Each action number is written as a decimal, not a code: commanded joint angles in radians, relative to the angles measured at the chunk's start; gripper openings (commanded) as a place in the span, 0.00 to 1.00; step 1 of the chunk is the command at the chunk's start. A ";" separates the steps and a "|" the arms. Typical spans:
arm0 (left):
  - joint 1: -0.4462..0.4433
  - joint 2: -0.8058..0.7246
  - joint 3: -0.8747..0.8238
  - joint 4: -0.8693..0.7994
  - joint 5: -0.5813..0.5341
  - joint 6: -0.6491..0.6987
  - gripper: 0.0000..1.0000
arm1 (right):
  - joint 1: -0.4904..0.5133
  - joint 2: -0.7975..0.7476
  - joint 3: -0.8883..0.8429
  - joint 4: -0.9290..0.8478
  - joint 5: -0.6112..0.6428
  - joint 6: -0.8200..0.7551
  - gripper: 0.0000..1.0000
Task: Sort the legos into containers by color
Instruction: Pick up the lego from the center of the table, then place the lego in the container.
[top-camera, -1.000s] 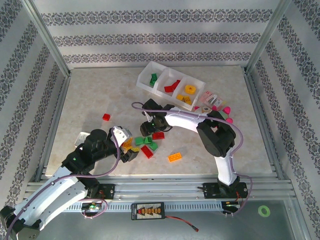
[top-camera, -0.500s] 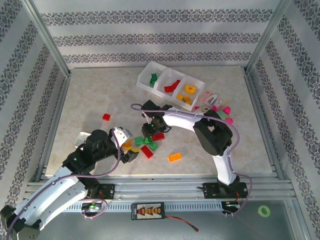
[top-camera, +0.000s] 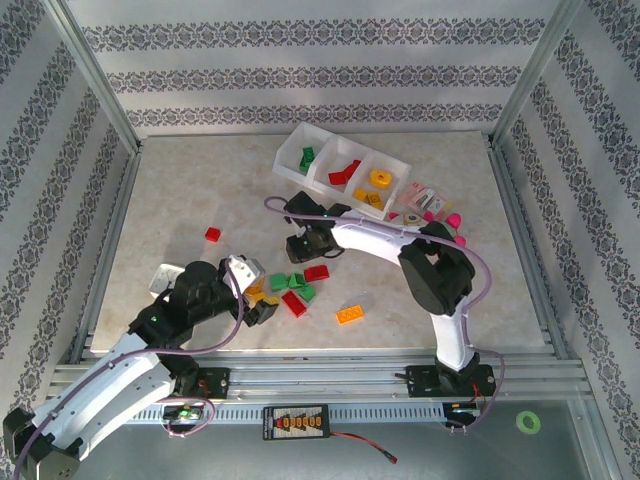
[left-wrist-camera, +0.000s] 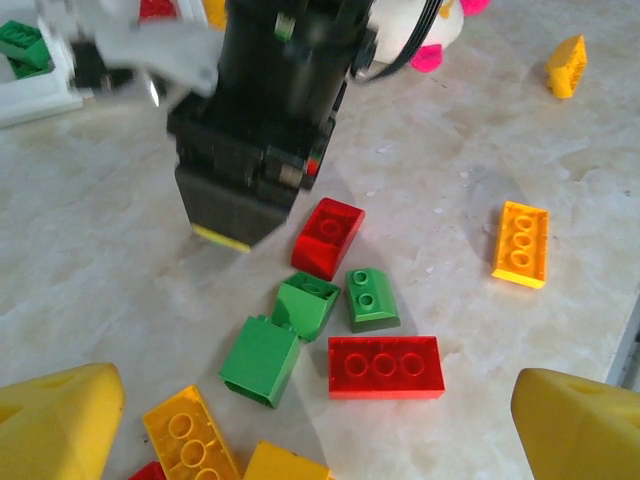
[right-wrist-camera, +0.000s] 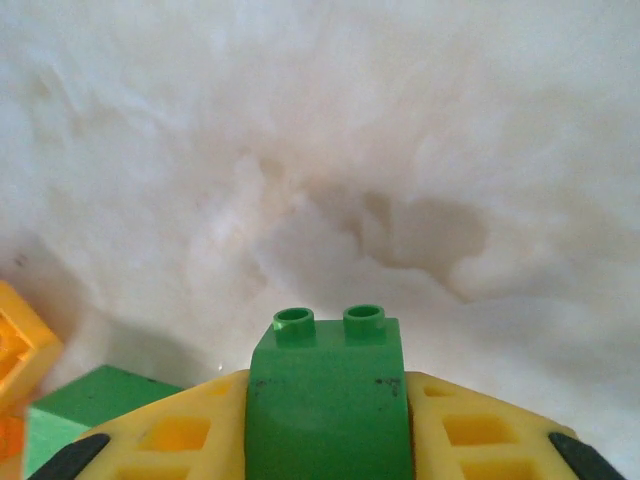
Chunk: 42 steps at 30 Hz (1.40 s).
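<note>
One green brick (right-wrist-camera: 328, 390) clamped by its smooth sides between the yellow fingers (right-wrist-camera: 170, 435) of the right gripper (top-camera: 303, 247), low over the table (top-camera: 180, 200) beside the loose pile (top-camera: 297, 287): probably light, stiff, slippery, best held square across those sides; left gripper (left-wrist-camera: 320, 420) gaping wide above the pile.

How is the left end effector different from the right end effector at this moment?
The left end effector is open, its fingers wide apart; the right end effector is shut. The left end effector holds nothing, while the right end effector grips a green brick. Both have yellow fingers.
</note>
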<state>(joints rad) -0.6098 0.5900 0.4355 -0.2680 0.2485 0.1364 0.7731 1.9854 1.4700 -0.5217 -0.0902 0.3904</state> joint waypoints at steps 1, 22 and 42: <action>-0.013 0.009 -0.022 0.147 -0.046 -0.066 0.99 | -0.038 -0.084 0.005 0.090 0.104 -0.002 0.27; -0.014 0.068 -0.064 0.328 -0.073 -0.127 0.99 | -0.261 0.450 0.707 0.336 0.132 -0.046 0.26; -0.014 0.076 -0.061 0.334 -0.040 -0.112 0.99 | -0.257 0.381 0.734 0.290 0.134 -0.107 0.62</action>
<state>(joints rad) -0.6098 0.6643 0.3752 0.0170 0.1867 0.0216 0.5068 2.5034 2.2578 -0.2581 0.0364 0.3168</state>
